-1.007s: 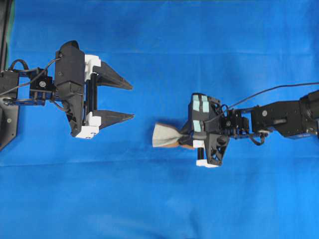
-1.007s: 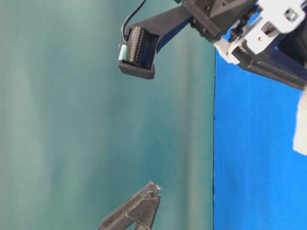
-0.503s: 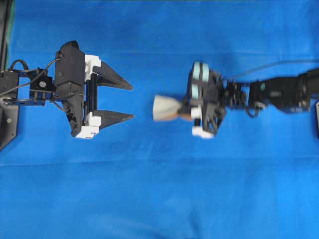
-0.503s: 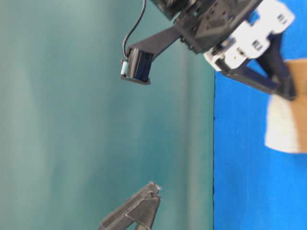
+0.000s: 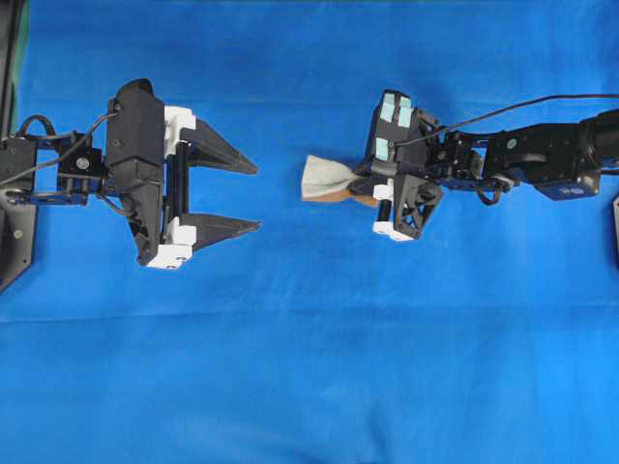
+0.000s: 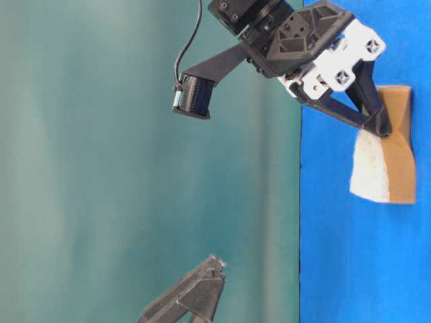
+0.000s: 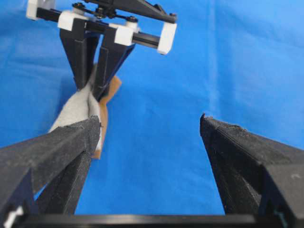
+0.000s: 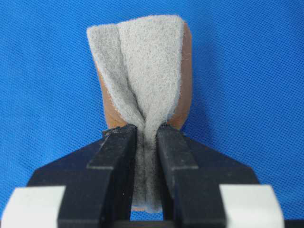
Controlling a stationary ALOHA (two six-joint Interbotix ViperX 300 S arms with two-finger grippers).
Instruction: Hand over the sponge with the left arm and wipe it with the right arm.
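The small rectangular sponge with a pale grey-green scouring face and an orange-brown foam layer (image 5: 327, 180) is pinched in the right gripper (image 5: 360, 186), the black 2-finger tool whose housing carries pale teal patches. The right wrist view shows the jaws nearly closed on the sponge's near end, squeezing it so hard that the scouring face folds into a crease between the fingers (image 8: 116, 156), while the free end fans out beyond the tips. The sponge sits near the middle of the blue cloth-covered table (image 5: 309, 387), pointing toward the opposite arm.

The left gripper (image 5: 253, 197), plain black with white blocks, hangs with its 2 pointed jaws spread wide and nothing between them, well apart from the sponge.

Judging by this layout, the handover is done and the wiping step is in hand: the right arm has the sponge and the left one waits clear. Whether the sponge actually touches the cloth cannot be told; the table-level view suggests it lies close against it. The next move calls for pressing the foam side flat onto the cloth and sweeping sideways, keeping the pinch firm so the creased sponge does not slip out.
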